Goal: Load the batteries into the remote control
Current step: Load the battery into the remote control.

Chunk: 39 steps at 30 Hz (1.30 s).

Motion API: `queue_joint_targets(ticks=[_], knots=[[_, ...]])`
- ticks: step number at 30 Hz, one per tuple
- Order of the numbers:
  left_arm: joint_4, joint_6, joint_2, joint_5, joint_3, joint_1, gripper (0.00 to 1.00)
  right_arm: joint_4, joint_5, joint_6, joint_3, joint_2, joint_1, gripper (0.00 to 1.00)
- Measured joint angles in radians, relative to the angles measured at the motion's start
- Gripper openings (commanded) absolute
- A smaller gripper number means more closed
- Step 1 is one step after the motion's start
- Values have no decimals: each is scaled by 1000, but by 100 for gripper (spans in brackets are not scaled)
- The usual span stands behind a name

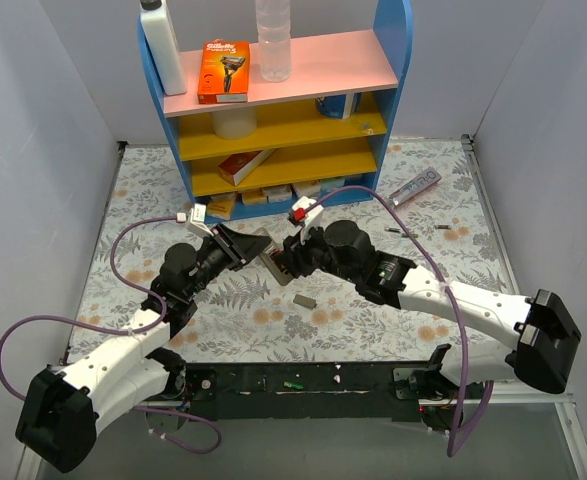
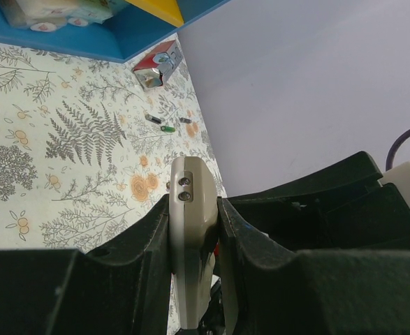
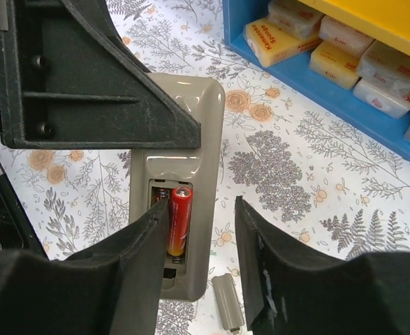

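Observation:
My left gripper (image 1: pixel 248 245) is shut on the remote control (image 1: pixel 270 262) and holds it off the table, grey back up. In the left wrist view the remote (image 2: pixel 191 230) stands edge-on between the fingers of that gripper (image 2: pixel 194 209). In the right wrist view the remote (image 3: pixel 206 132) shows an open battery bay with a red battery (image 3: pixel 179 220) lying in it. My right gripper (image 3: pixel 201 204) is open over the bay, its left finger against the battery's side. Several loose batteries (image 2: pixel 167 128) lie on the table by the right wall.
The loose grey cover (image 3: pixel 227 301) lies on the table below the remote; it also shows in the top view (image 1: pixel 302 299). A blue shelf unit (image 1: pixel 283 100) stands at the back. A silver-red box (image 1: pixel 415 186) lies at the back right.

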Motion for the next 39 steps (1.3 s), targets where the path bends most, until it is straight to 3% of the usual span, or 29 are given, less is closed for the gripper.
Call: queue_joint_targets(ticks=[2, 3, 18, 26, 31, 39], knots=[[-5, 0, -5, 4, 0, 0, 0, -18, 0, -8, 5, -12, -1, 54], [-5, 0, -6, 6, 0, 0, 0, -28, -1, -10, 7, -19, -3, 61], [-40, 2, -16, 17, 10, 0, 0, -85, -72, -76, 26, -79, -10, 68], [-106, 35, -16, 68, 79, 6, 0, -147, -138, -307, 46, -128, -10, 71], [-122, 60, -6, 135, 106, 11, 0, -243, -195, -512, 78, -183, -10, 63], [-148, 97, 28, 232, 144, 13, 0, -343, -296, -656, 157, -193, -11, 48]])
